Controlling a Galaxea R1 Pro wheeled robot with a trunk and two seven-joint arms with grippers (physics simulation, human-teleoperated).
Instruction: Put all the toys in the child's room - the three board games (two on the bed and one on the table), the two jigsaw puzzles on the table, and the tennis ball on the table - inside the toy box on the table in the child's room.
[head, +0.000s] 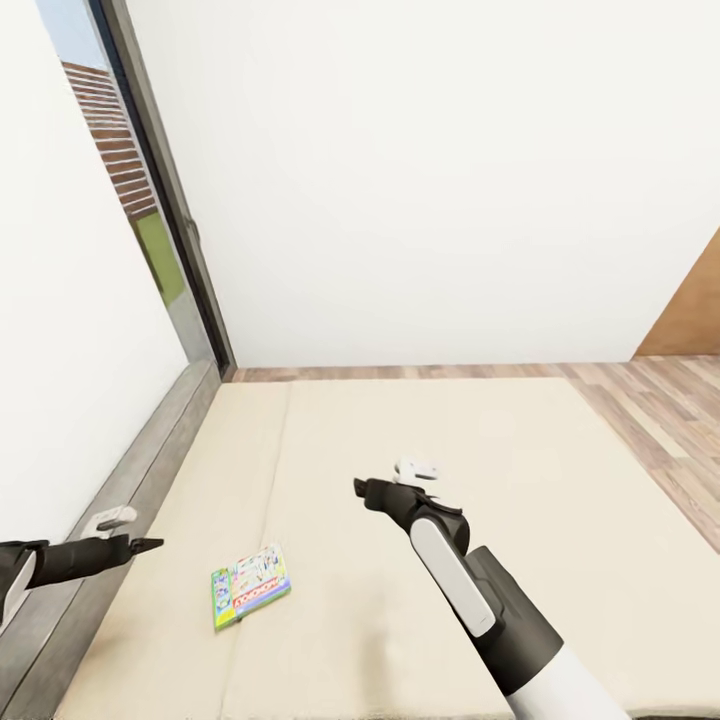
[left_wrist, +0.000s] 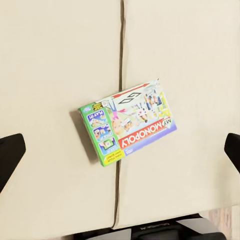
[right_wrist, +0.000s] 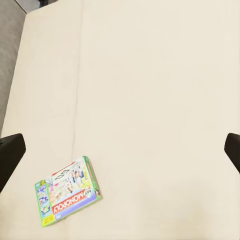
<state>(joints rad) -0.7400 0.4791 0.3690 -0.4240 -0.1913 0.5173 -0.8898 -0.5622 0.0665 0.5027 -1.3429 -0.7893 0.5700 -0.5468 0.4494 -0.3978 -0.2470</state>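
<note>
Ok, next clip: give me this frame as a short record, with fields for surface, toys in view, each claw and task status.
surface: bed, plain beige mattress with a seam running along it
toys in view: one board game, lying flat across the seam, MY MONOPOLY lettering legible in the left wrist view
left claw: open, empty, above the bed's edge beside the game
right claw: open, empty, above the mattress
task status: game not yet grasped

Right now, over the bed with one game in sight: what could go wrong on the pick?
1. The board game lies flat on the bed, so fingers may slide over it rather than get under an edge.
2. It straddles the mattress seam, so pressing down could tilt it.
3. Both the left gripper and right gripper are open and offset from it; a straight descent would miss.
</note>
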